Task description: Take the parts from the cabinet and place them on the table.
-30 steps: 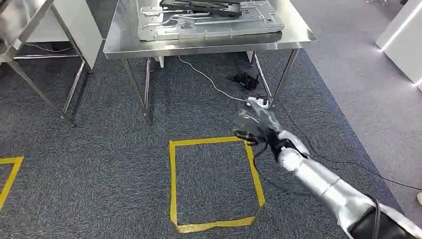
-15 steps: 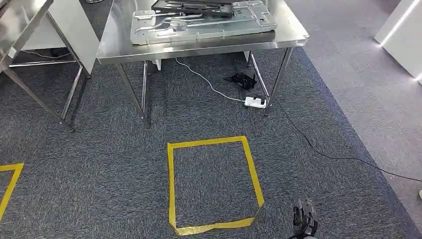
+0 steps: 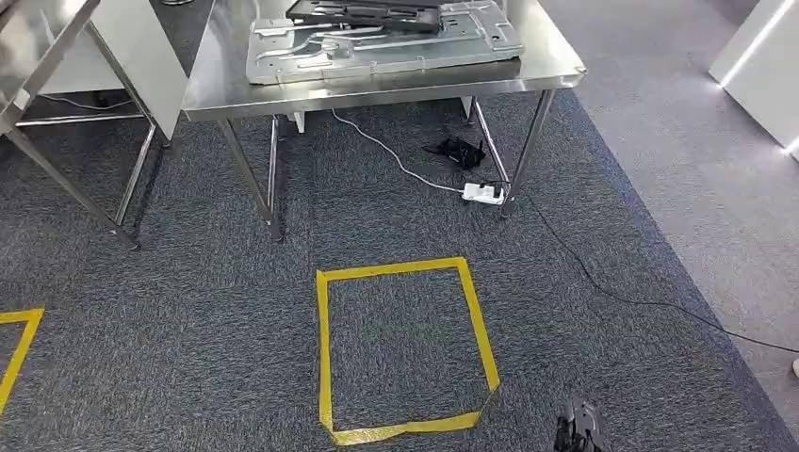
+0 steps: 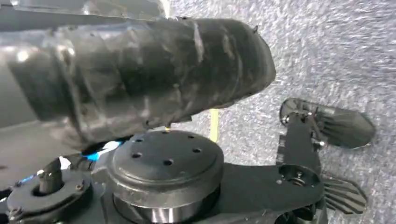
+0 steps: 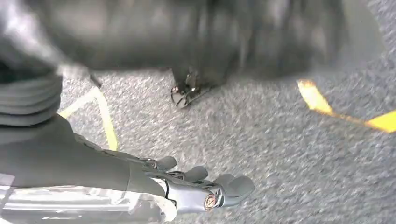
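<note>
A large grey stamped metal plate (image 3: 377, 47) lies flat on the steel table (image 3: 377, 89) ahead of me. A black flat part (image 3: 367, 11) rests on the plate's far side. My right hand (image 3: 577, 429) hangs low beside my body at the picture's lower edge, far from the table. In the right wrist view that right hand (image 5: 196, 186) has its fingers stretched out over the carpet and holds nothing. In the left wrist view my left hand (image 4: 322, 158) has dark fingers spread apart above the carpet, with nothing between them.
A yellow tape square (image 3: 405, 348) marks the grey carpet in front of me, and another tape corner (image 3: 19, 348) shows at the left. A white power strip (image 3: 482, 194) and black cables (image 3: 612, 292) lie by the table's right leg. A second steel frame (image 3: 66, 122) stands at the left.
My right arm, raised in front of me a second ago, has dropped to my side; its hand now sits at the lower edge. The camera view shifted slightly.
</note>
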Robot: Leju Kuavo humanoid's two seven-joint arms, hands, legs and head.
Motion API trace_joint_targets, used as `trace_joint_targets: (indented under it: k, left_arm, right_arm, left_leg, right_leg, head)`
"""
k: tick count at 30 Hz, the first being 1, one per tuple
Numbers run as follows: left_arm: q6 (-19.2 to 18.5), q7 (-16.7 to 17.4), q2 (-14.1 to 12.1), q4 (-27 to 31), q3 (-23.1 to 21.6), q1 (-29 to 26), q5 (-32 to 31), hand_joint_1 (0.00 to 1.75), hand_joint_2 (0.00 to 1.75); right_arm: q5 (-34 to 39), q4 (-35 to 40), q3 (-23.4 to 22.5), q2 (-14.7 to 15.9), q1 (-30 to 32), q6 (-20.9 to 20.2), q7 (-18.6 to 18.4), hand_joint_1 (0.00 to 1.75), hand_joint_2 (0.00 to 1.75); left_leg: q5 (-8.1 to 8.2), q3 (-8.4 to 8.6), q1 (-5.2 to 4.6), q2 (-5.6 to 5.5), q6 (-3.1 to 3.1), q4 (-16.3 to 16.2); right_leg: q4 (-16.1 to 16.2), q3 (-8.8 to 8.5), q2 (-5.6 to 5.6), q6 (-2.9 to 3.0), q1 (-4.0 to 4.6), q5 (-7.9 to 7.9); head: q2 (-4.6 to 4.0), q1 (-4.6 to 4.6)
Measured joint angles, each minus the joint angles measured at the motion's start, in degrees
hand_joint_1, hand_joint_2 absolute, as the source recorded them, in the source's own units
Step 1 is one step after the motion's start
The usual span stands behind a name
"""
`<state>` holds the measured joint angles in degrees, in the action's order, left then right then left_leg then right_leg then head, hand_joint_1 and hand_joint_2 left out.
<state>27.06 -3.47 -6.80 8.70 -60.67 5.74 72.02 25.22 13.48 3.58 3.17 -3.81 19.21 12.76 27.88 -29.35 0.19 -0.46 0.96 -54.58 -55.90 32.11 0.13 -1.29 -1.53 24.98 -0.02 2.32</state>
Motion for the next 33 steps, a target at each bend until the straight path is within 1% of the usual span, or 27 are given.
trace_joint_targets:
  k: [3,5,6,7,8,9,10,11,12,13,14,16,17,18,19,22,23,24,25,26,27,28,29,30,31,32,33]
  left_arm:
    - [0.6,0.8,0.1,0.0,0.2,0.0,0.1,0.00,0.00]
    - [0.7,0.9,0.2,0.0,0.3,0.0,0.1,0.00,0.00]
    - [0.7,0.9,0.2,0.0,0.4,0.0,0.1,0.00,0.00]
    - [0.7,0.9,0.2,0.0,0.4,0.0,0.1,0.00,0.00]
    - [0.7,0.9,0.5,0.0,0.4,0.1,0.1,0.00,0.00]
    - [0.9,1.1,0.6,0.0,0.4,0.1,0.1,0.00,0.00]
    - [1.0,1.4,0.6,0.0,0.4,0.1,0.1,0.00,0.00]
    - [1.3,1.6,0.6,0.0,0.5,0.0,0.2,0.00,0.00]
    - [1.4,1.8,0.6,0.0,0.5,0.0,0.2,0.00,0.00]
    - [1.5,1.9,0.6,0.0,0.5,0.0,0.2,0.00,0.00]
    - [1.6,1.9,0.6,0.0,0.5,0.0,0.2,0.00,0.00]
    - [1.6,1.8,0.6,0.0,0.5,0.1,0.2,0.00,0.00]
    - [1.6,1.6,0.5,0.0,0.5,0.1,0.2,0.00,0.00]
    - [1.7,1.4,0.4,0.0,0.5,0.1,0.2,0.00,0.00]
    - [1.7,1.3,0.4,0.0,0.5,0.2,0.2,0.00,0.00]
    - [1.6,1.1,0.5,0.0,0.6,0.2,0.2,0.00,0.00]
    - [1.6,1.3,0.5,0.0,0.6,0.2,0.3,0.00,0.00]
    - [1.6,1.4,0.6,0.0,0.6,0.2,0.5,0.00,0.00]
    - [1.6,1.6,0.6,0.0,0.7,0.3,0.5,0.00,0.00]
    - [1.6,1.7,0.6,0.0,0.8,0.3,0.5,0.00,0.00]
    - [1.6,1.7,0.6,0.0,0.9,0.2,0.5,0.00,0.00]
    - [1.6,1.7,0.6,0.0,0.9,0.2,0.5,0.00,0.00]
    - [1.6,1.7,0.6,0.0,0.9,0.3,0.4,0.00,0.00]
    - [1.5,1.6,0.7,0.0,0.9,0.3,0.4,0.00,0.00]
    - [1.4,1.5,0.7,0.0,0.9,0.2,0.3,0.00,0.00]
    - [1.4,1.4,0.5,0.0,0.9,0.2,0.2,0.00,0.00]
    - [1.4,1.4,0.3,0.0,0.9,0.1,0.2,0.00,0.00]
  right_arm:
    - [-0.4,-0.5,-0.3,-0.6,0.0,0.5,0.0,0.00,1.75]
    - [-0.5,-0.8,-0.3,-0.9,0.0,0.7,0.0,0.00,1.75]
    - [-0.5,-0.9,-0.3,-1.0,0.0,0.8,0.0,0.00,1.75]
    - [-0.5,-1.0,-0.3,-1.0,0.0,0.8,0.0,0.00,1.75]
    - [-0.5,-1.0,-0.3,-1.1,0.0,0.8,0.0,0.00,0.00]
    - [-0.5,-1.2,-0.3,-1.1,-0.1,0.8,0.4,0.00,0.00]
    - [-0.5,-1.2,-0.4,-1.1,0.0,0.3,1.2,0.00,0.00]
    - [-0.5,-1.3,-0.5,-1.1,0.0,-0.1,2.0,0.00,0.00]
    - [-0.4,-1.4,-0.6,-1.1,0.0,-0.4,2.4,0.00,0.00]
    - [-0.2,-1.5,-0.7,-1.1,0.1,-0.6,2.7,0.00,0.00]
    - [0.1,-1.6,-0.9,-1.1,0.1,-0.7,2.9,0.00,0.00]
    - [0.2,-1.7,-1.1,-1.1,0.0,-0.3,2.9,0.00,0.00]
    - [0.1,-1.8,-1.2,-1.4,0.0,0.0,2.9,0.00,0.00]
    - [0.1,-1.8,-1.2,-1.6,-0.1,0.1,2.8,0.00,0.00]
    - [0.0,-1.9,-1.3,-1.7,-0.1,0.4,2.7,0.00,0.00]
    - [-0.6,-2.0,-1.3,-2.1,-0.1,1.4,1.6,0.00,0.00]
    - [-0.8,-2.0,-1.3,-2.2,-0.1,1.6,1.3,0.00,0.00]
    - [-0.8,-2.0,-1.3,-2.3,-0.1,1.6,1.1,0.00,0.00]
    - [-0.8,-2.0,-1.3,-2.4,-0.1,1.7,1.0,0.00,0.00]
    - [-0.9,-2.1,-1.3,-2.4,-0.1,1.8,1.0,0.00,0.00]
    - [-1.1,-2.1,-1.3,-2.4,-0.1,2.1,1.0,0.00,0.00]
    - [-1.3,-2.1,-1.3,-2.4,-0.1,2.4,1.0,0.00,0.00]
    - [-1.3,-2.2,-1.3,-2.4,-0.1,2.9,1.0,0.00,0.00]
    - [-0.9,-2.2,-1.3,-2.4,-0.1,3.1,1.3,0.00,0.00]
    - [-0.4,-2.2,-1.4,-2.4,-0.2,3.5,1.7,0.00,0.00]
    - [-0.3,-2.2,-1.4,-2.7,-0.3,3.8,1.9,0.00,0.00]
    - [-0.3,-2.3,-1.4,-3.0,-0.4,4.0,2.0,0.00,0.00]
  left_leg:
    - [0.23,-0.11,-0.04,0.01,0.35,-0.3]
    - [0.25,-0.17,-0.19,0.01,0.52,-0.4]
    - [0.02,-0.09,-0.21,0.01,0.82,0.0]
    - [-0.90,0.95,0.59,0.05,1.13,1.3]
    - [-1.27,1.16,0.55,0.36,1.18,2.0]
    - [-1.45,1.13,0.66,0.45,1.44,2.1]
    - [-1.47,1.07,0.66,0.49,1.44,2.1]
    - [-1.40,1.07,0.66,0.56,1.43,2.0]
    - [-1.28,1.01,0.69,0.57,1.37,1.9]
    - [-1.08,0.97,0.85,0.56,1.18,1.6]
    - [-0.75,0.98,1.07,0.50,0.92,1.2]
    - [0.29,0.95,1.64,0.31,-0.09,-0.2]
    - [0.94,0.61,1.58,0.27,-0.86,-1.0]
    - [1.57,-0.05,1.15,0.13,-1.45,-2.0]
    - [1.65,-0.06,1.12,0.09,-1.60,-1.8]
    - [1.86,0.04,1.60,0.04,-2.17,-1.9]
    - [2.90,-0.32,1.62,0.22,-2.25,-3.2]
    - [4.80,-1.77,1.60,0.32,-2.23,-6.3]
    - [7.05,-4.00,1.39,0.30,-2.19,-10.7]
    - [9.24,-6.76,1.27,0.31,-2.11,-16.0]
    - [10.21,-8.78,1.20,0.31,-1.88,-19.7]
    - [9.82,-9.80,1.02,0.30,-1.51,-21.0]
    - [8.01,-9.38,0.67,0.27,-0.88,-19.4]
    - [5.30,-7.79,0.24,0.10,-0.04,-15.5]
    - [2.30,-5.47,-0.18,-0.44,1.01,-10.2]
    - [0.31,-3.52,-0.78,-2.15,2.36,-5.5]
    - [1.08,-2.70,-0.60,-3.20,3.33,-4.5]
  right_leg:
    - [0.0,-0.05,0.08,-0.14,-0.03,0.03]
    - [0.1,-0.10,0.08,-0.44,-0.17,-0.09]
    - [0.5,-0.27,0.08,-0.70,-0.11,-0.23]
    - [0.4,-0.32,0.04,-0.97,0.24,-0.09]
    - [-0.9,0.07,0.05,-1.08,0.11,0.93]
    - [-4.6,1.83,0.06,-1.10,0.08,3.50]
    - [-9.5,4.13,0.04,-1.25,0.02,6.02]
    - [-14.0,6.26,0.05,-1.43,-0.04,7.80]
    - [-17.1,7.85,0.04,-1.67,-0.12,8.45]
    - [-17.4,8.14,0.02,-1.89,-0.28,7.63]
    - [-14.9,6.97,0.01,-2.10,-0.47,5.70]
    - [-5.0,1.96,-0.10,-2.78,-1.05,0.67]
    - [-2.3,0.67,0.08,-3.07,-1.25,1.40]
    - [-2.4,0.99,0.76,-2.05,-0.72,1.40]
    - [-3.1,1.27,0.66,-1.01,-0.92,1.65]
    - [-3.5,1.64,0.68,0.47,-0.70,1.84]
    - [-3.5,1.60,0.68,0.85,-0.63,1.85]
    - [-3.5,1.62,0.68,1.05,-0.51,1.86]
    - [-3.5,1.65,0.65,1.17,-0.37,1.91]
    - [-3.5,1.66,0.58,1.39,-0.06,1.99]
    - [-3.5,1.63,0.53,1.55,0.28,2.09]
    - [-3.5,1.52,0.53,1.66,0.59,2.16]
    - [-3.5,1.33,0.90,1.78,0.93,2.24]
    - [-3.5,1.12,1.41,1.87,1.24,2.31]
    - [-3.4,0.86,1.61,1.95,1.57,2.37]
    - [-3.4,0.79,1.84,2.00,1.50,2.40]
    - [-3.4,1.01,2.08,1.86,1.67,2.38]
  head:
    - [0.00,0.02]
    - [0.00,-0.02]
    - [0.00,-0.06]
    - [0.00,0.00]
    - [0.00,0.15]
    - [0.00,0.22]
    - [0.00,0.35]
    - [0.00,0.33]
    - [0.00,0.33]
    - [0.00,0.35]
    - [0.00,0.35]
    - [0.00,0.37]
    - [0.00,0.59]
    - [0.00,0.70]
    - [0.00,0.44]
    - [0.00,0.39]
    - [0.00,0.37]
    - [0.00,0.33]
    - [0.00,0.31]
    - [0.00,0.33]
    - [0.00,0.33]
    - [0.00,0.35]
    - [0.00,0.37]
    - [0.00,0.31]
    - [0.00,0.37]
    - [0.00,0.43]
    - [0.00,0.88]
